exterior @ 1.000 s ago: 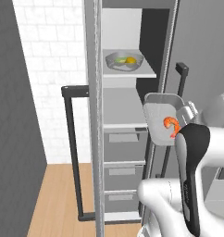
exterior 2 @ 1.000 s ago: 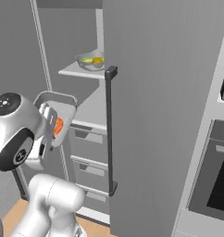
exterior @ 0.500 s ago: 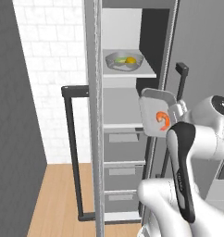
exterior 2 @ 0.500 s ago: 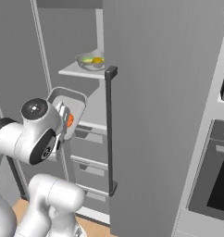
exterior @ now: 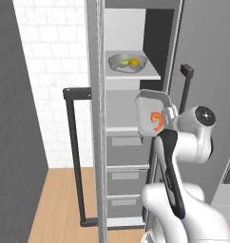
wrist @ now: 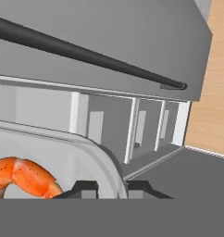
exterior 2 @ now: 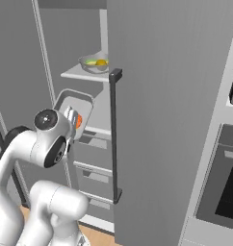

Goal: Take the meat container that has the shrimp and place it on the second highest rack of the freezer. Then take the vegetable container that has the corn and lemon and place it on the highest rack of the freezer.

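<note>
My gripper (exterior: 167,113) is shut on the rim of the meat container (exterior: 149,110), a light grey tray tipped steeply on edge, with the orange shrimp (exterior: 156,120) inside it. The tray hangs in front of the open freezer (exterior: 100,142), level with the gap under its upper shelf (exterior: 134,75). The vegetable container (exterior: 128,62) with the green corn (exterior: 120,65) and yellow lemon (exterior: 134,61) rests on that shelf. From the right, the meat container (exterior 2: 72,107) and shrimp (exterior 2: 79,121) are just left of the door handle (exterior 2: 113,134). Up close, my gripper (wrist: 113,189) pinches the tray rim (wrist: 102,159) beside the shrimp (wrist: 24,177).
Grey drawers (exterior: 125,175) fill the freezer's lower part. One open door with a long dark handle (exterior: 72,156) stands to the left, another door (exterior 2: 166,105) to the right. A wall oven (exterior 2: 224,192) is at the far right. Wood floor (exterior: 60,204) lies below.
The arm has carried the tipped meat container sideways toward the freezer opening and slightly up. The shrimp stays in the tray. The vegetable container has not moved.
</note>
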### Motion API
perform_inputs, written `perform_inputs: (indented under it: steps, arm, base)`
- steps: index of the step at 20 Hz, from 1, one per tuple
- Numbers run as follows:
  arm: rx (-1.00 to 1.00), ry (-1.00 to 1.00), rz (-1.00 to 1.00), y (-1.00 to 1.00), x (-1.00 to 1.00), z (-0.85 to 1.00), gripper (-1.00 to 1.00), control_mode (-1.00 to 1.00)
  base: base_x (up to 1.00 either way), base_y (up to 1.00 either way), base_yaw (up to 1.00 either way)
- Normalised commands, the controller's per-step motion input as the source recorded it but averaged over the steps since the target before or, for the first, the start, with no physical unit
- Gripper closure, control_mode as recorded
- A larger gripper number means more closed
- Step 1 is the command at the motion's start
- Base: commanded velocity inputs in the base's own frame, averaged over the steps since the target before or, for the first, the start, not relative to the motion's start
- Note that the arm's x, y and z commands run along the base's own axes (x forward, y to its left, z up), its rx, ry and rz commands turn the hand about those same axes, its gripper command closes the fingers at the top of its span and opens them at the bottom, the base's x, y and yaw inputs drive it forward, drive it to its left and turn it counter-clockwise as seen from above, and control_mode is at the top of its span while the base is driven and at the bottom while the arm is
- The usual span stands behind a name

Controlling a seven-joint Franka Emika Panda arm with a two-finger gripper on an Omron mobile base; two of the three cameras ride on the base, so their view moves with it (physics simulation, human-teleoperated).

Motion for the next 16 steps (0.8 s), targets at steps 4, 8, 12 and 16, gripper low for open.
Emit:
perform_inputs:
  steps: [4,8,12,16]
  arm:
    - [-0.04,-0.01,-0.04,0.22,0.59,-0.21,1.00,-1.00]
    - [-0.05,0.00,-0.09,0.02,0.54,-0.23,1.00,-1.00]
    - [-0.07,0.00,-0.11,0.00,0.58,-0.15,1.00,-1.00]
    - [-0.03,0.00,-0.09,0.02,0.53,-0.06,1.00,-1.00]
  base:
    - [0.00,0.00,0.00]
    - [0.00,0.00,0.00]
    - [0.00,0.00,0.00]
    - [0.00,0.00,0.00]
